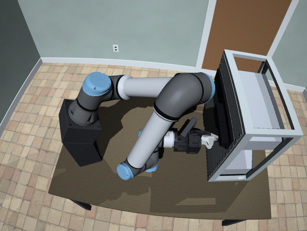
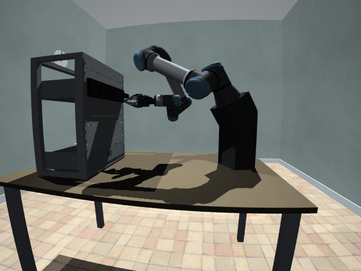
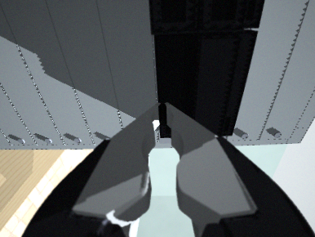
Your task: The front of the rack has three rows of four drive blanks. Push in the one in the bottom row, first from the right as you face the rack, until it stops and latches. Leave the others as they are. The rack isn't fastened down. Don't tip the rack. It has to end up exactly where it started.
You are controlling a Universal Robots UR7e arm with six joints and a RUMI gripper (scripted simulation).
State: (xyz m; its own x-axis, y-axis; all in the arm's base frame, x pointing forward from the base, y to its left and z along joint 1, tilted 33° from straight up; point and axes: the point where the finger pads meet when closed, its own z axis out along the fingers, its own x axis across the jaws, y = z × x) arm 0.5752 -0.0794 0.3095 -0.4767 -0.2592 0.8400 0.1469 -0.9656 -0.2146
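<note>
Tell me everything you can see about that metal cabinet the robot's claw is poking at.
The rack is a tall open box frame, pale grey from above and dark in shade, standing upright on the brown table near its edge. Its sides and top are open, with pale shelves inside. The front is a wall of perforated panels with a band of black drive blanks high up, standing out slightly. The closed gripper points straight at that band, its tips at the blanks' face; whether they actually touch is hard to tell.
</note>
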